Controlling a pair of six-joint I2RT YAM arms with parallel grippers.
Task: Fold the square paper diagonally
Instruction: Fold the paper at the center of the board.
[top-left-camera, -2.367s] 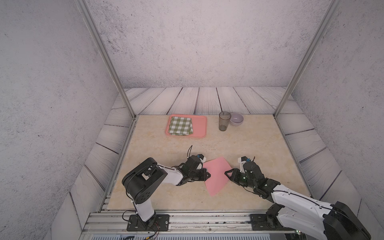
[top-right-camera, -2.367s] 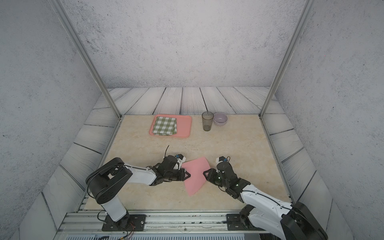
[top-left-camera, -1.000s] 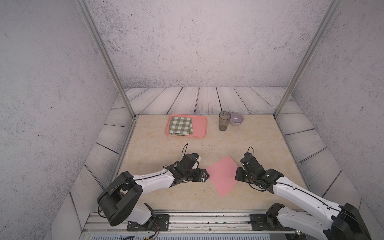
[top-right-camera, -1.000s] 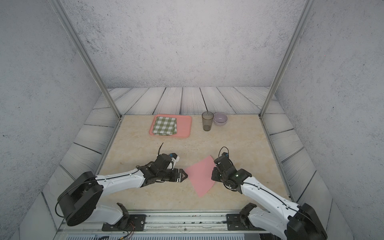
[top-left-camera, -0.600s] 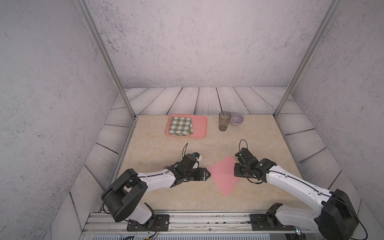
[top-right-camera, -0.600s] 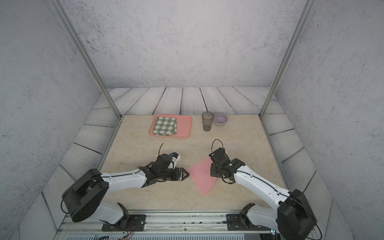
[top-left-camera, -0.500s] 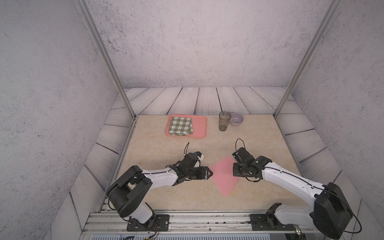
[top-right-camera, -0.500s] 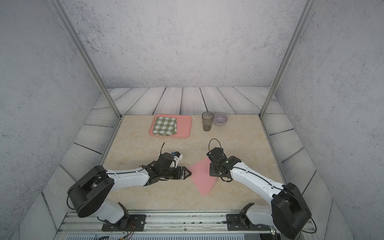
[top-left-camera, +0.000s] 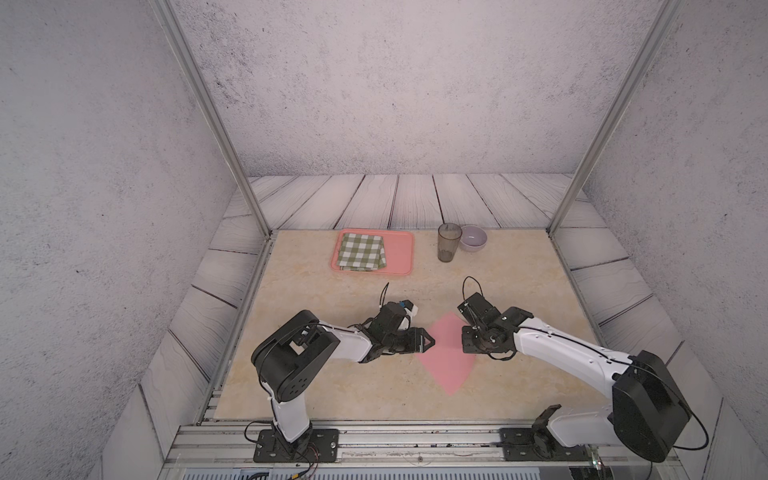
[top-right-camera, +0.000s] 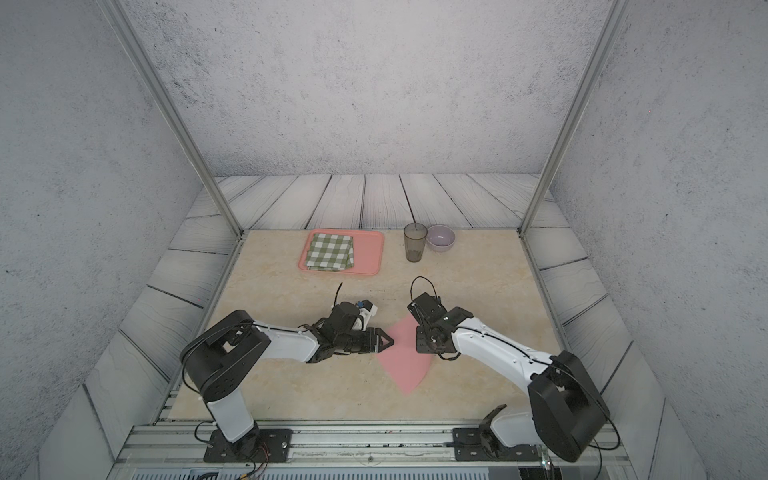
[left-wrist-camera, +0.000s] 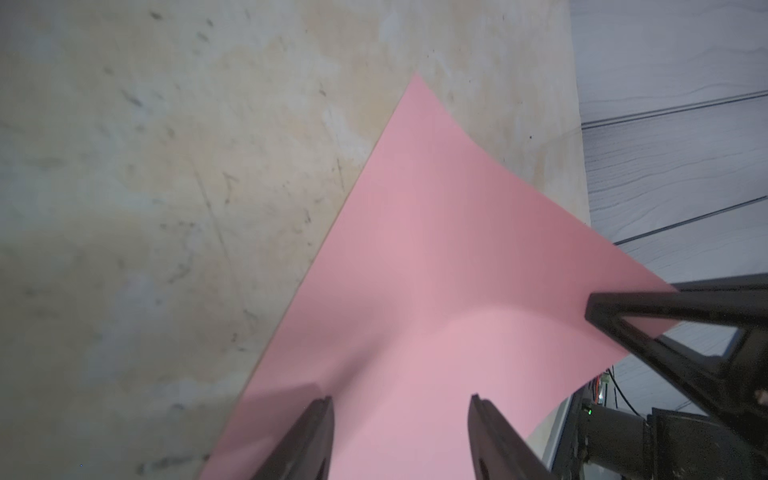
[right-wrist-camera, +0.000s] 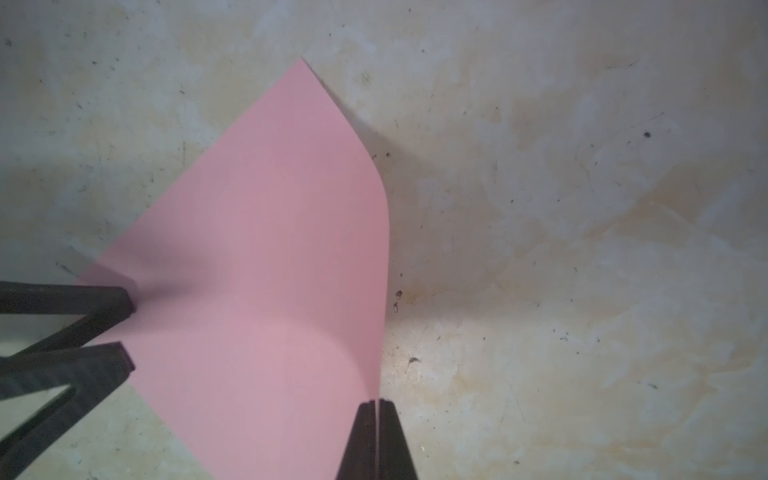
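**Beige marbled tabletop (top-left-camera: 316, 291), square paper (top-left-camera: 446, 357) pinched at one edge**

Pressed together, the right gripper (right-wrist-camera: 376, 404) nips the sheet's edge, which curls up off the surface. The left gripper (left-wrist-camera: 401, 409) stands spread, fingers (left-wrist-camera: 316, 436) apart over the opposite corner. Plain matte pink, the paper lies diamond-wise between them, toward the front.

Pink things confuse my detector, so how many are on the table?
2: the square paper toward the front centre; the tray at the back, with a checked cloth on it. Nothing seems hidden.
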